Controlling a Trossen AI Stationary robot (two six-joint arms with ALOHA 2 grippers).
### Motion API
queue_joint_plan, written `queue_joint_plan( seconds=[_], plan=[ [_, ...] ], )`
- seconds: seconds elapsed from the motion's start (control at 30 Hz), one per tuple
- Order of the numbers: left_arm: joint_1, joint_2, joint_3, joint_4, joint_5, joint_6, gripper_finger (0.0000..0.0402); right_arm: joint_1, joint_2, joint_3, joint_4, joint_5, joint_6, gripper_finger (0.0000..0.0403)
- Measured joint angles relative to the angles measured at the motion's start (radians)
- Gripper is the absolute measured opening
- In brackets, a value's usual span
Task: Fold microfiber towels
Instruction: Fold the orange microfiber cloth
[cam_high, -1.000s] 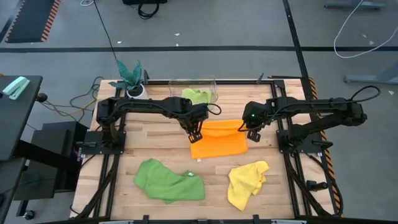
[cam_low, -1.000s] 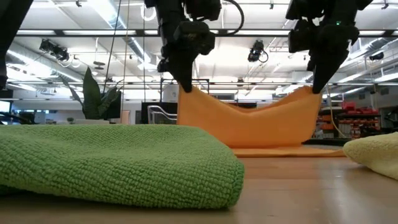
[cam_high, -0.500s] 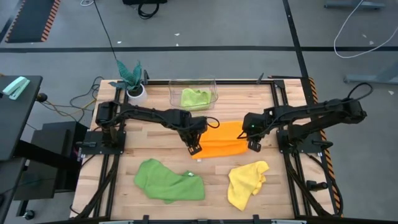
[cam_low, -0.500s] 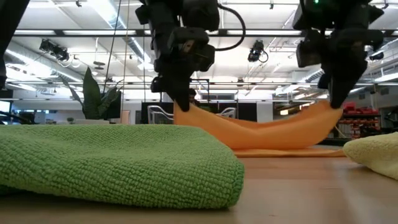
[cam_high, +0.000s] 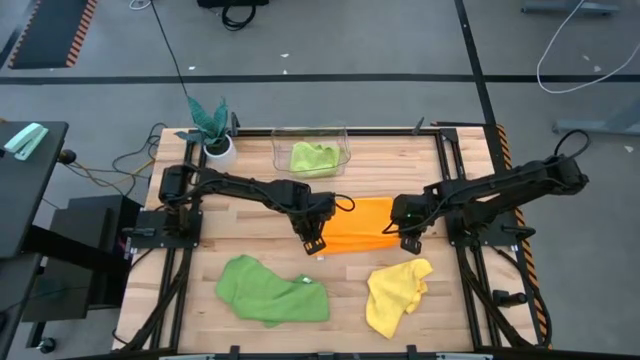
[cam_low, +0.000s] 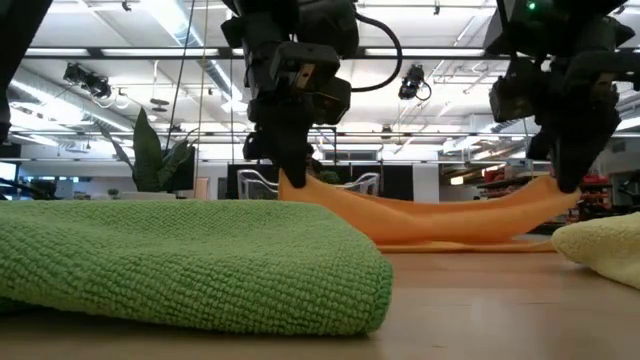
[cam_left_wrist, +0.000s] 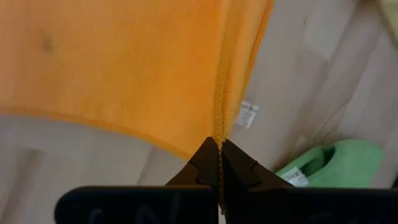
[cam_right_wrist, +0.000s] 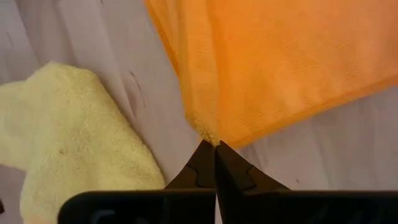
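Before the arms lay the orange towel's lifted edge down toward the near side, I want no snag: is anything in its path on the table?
Nothing visible is. The left gripper and right gripper each pinch a corner of the orange towel. The yellow towel and darker green towel lie nearer the front edge, apart from it, with bare table between.
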Motion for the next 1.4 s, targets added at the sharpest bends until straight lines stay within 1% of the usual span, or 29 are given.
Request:
queue_joint_plan(
  seconds=[0.1, 0.27, 0.37, 0.47, 0.57, 0.73, 0.9, 1.07, 1.23, 1.4],
  plan=[
    [-0.004, 0.011, 0.000, 0.014, 0.003, -0.004, 0.0004, 0.002, 0.016, -0.019, 0.011, -0.002, 0.003, 0.0000],
    [-0.008, 0.053, -0.001, 0.023, 0.049, -0.008, 0.0007, 0.002, 0.061, -0.042, 0.058, -0.029, 0.005, 0.0000],
    [-0.014, 0.076, 0.000, 0.028, 0.055, -0.009, 0.0014, 0.001, 0.074, -0.042, 0.077, -0.031, 0.005, 0.0001],
    [-0.022, 0.094, 0.000, 0.034, 0.066, -0.013, 0.0026, 0.001, 0.076, -0.042, 0.086, -0.031, 0.009, 0.0012],
    [-0.026, 0.097, 0.000, 0.035, 0.067, -0.009, 0.0041, 0.001, 0.078, -0.042, 0.089, -0.031, 0.010, 0.0030],
    [-0.025, 0.096, 0.000, 0.037, 0.066, -0.009, 0.0070, 0.001, 0.106, -0.042, 0.109, -0.060, 0.010, 0.0063],
    [-0.035, 0.092, 0.000, 0.034, 0.070, -0.015, 0.0108, 0.004, 0.147, -0.042, 0.106, -0.087, 0.014, 0.0100],
    [-0.051, 0.080, 0.000, 0.020, 0.073, -0.042, 0.0149, 0.034, 0.149, -0.042, 0.103, -0.103, 0.042, 0.0131],
    [-0.067, 0.079, 0.000, 0.005, 0.073, -0.073, 0.0181, 0.100, 0.145, -0.042, 0.105, -0.105, 0.100, 0.0147],
    [-0.079, 0.071, 0.000, -0.005, 0.071, -0.091, 0.0196, 0.142, 0.140, -0.042, 0.086, -0.102, 0.137, 0.0150]
  ],
)
